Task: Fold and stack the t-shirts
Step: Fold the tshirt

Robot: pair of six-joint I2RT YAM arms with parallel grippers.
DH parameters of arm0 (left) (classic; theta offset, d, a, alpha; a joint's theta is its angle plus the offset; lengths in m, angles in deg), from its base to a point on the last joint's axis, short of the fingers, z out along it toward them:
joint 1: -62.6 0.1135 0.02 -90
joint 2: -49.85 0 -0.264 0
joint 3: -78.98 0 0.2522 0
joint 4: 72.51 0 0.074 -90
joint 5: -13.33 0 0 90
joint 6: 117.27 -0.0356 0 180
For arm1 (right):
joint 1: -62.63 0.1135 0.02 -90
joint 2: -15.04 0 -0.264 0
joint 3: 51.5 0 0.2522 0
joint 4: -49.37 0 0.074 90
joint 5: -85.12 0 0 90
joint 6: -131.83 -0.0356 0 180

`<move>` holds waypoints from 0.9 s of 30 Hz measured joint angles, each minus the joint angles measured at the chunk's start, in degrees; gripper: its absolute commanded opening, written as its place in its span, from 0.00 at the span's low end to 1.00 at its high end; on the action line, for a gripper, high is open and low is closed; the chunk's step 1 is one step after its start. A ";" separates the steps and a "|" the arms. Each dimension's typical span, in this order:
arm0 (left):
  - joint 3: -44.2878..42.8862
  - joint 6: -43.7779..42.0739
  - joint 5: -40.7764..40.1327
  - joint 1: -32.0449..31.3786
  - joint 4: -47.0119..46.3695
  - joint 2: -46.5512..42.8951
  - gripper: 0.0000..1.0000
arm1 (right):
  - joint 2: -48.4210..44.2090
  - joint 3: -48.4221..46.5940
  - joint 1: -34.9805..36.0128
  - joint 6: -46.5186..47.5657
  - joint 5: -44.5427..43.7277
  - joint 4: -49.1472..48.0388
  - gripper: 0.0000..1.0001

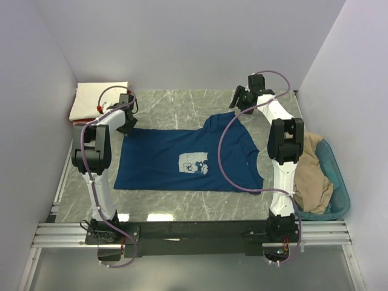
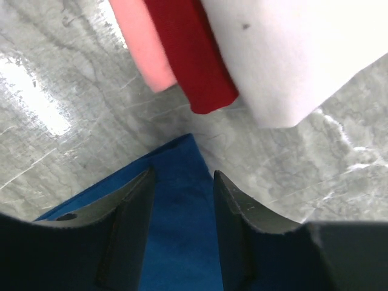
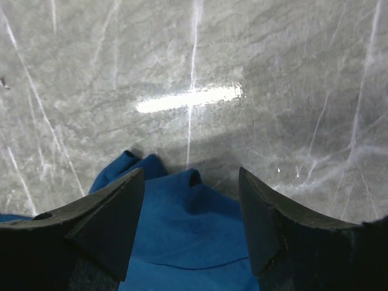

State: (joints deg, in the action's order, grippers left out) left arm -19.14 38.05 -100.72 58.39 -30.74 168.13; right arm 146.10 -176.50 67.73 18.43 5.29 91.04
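Dark blue t-shirt [image 1: 157,163] lies spread flat, print side up, in the middle of a grey marbled table [image 1: 182,103]. Its long axis runs left to right, with the hem at the left and the collar and sleeves at the right. A pale square print [image 1: 195,163] sits at mid-chest. The left gripper [image 2: 182,182] is at the shirt's far left hem corner. Its jaws are partly apart, one finger on each side of the blue corner, and the cloth between them is not visibly pinched. The right gripper [image 3: 191,176] is over the far sleeve, with its jaws spread wide above the rumpled blue edge and nothing held. In the far left corner of the table is a folded stack, with a cream t-shirt [image 1: 100,97] on top and a red t-shirt [image 2: 200,60] and a pink t-shirt [image 2: 142,42] showing beneath it. At the right edge a teal tub [image 1: 336,176] holds a crumpled tan t-shirt [image 1: 312,176]. Plain pale walls [image 1: 194,42] close in three sides, and a metal rail [image 1: 182,233] runs along the near edge.
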 measured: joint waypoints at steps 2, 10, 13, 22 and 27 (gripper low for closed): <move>-0.63 0.22 -0.26 0.00 0.26 0.26 0.46 | 0.44 0.02 0.00 0.17 0.17 0.02 0.69; -2.38 0.33 -0.83 0.00 1.09 1.60 0.35 | 0.57 0.04 0.00 0.35 1.75 -0.24 0.63; -2.40 0.31 -0.81 0.00 1.27 1.60 0.35 | 0.57 0.04 0.00 0.35 2.75 -0.46 0.61; -2.56 0.31 -0.74 0.00 1.62 1.62 0.36 | 0.57 2.08 0.00 0.09 4.90 -1.38 0.50; -2.69 0.28 -0.74 0.00 1.77 1.62 0.35 | 0.57 2.47 0.00 -0.52 5.99 -1.79 0.36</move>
State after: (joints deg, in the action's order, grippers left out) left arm -21.83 38.34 -101.47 58.39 -28.97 169.75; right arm 146.67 -174.03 67.73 17.90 11.28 89.24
